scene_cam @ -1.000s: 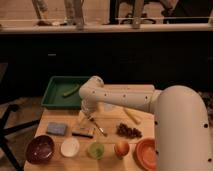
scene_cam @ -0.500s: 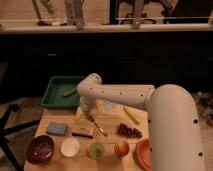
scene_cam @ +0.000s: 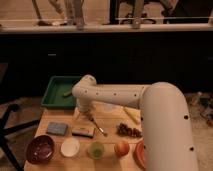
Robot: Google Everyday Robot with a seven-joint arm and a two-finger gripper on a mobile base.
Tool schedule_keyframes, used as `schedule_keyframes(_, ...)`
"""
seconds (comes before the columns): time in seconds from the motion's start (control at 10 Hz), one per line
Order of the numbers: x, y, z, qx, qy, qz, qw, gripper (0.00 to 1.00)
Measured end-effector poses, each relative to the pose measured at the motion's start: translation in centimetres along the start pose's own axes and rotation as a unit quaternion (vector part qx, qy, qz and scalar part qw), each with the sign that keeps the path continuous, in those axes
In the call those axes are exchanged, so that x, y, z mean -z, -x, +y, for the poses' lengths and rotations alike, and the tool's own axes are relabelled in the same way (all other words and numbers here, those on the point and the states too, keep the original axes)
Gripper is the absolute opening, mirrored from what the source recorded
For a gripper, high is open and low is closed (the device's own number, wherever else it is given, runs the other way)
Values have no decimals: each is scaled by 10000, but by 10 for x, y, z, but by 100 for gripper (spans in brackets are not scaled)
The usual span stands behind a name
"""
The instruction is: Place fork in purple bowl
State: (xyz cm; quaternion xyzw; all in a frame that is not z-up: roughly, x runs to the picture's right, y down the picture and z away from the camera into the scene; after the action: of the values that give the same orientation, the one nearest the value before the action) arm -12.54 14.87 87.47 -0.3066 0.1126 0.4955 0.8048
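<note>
The fork point(scene_cam: 97, 125), slim and silvery, lies slanted on the wooden table point(scene_cam: 110, 140) near its middle. At the front left corner stands the purple bowl point(scene_cam: 40, 148), dark and glossy, with nothing in it. My arm reaches in from the right and bends down at the wrist. My gripper point(scene_cam: 82, 114) hangs at the table's back left, just up and left of the fork's handle end. It stands open and holds nothing. Its fingertips are partly lost against the table.
A green tray point(scene_cam: 56, 94) sits on the table at the back left. In the front row stand a white bowl point(scene_cam: 70, 147), a green cup point(scene_cam: 96, 149), an orange fruit point(scene_cam: 121, 148) and an orange-red bowl point(scene_cam: 139, 153). A blue sponge point(scene_cam: 57, 128), a dark block point(scene_cam: 82, 132), grapes point(scene_cam: 129, 131) and a yellow item point(scene_cam: 131, 115) lie mid-table.
My arm has shifted slightly to the left and the wrist has dipped a little toward the table. The fork and the bowls have stayed where they were.
</note>
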Motion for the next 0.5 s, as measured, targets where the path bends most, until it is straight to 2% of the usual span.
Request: schedule_keyframes(0.5, -21, 5, 4, -13, -51, 159, 9999, 80)
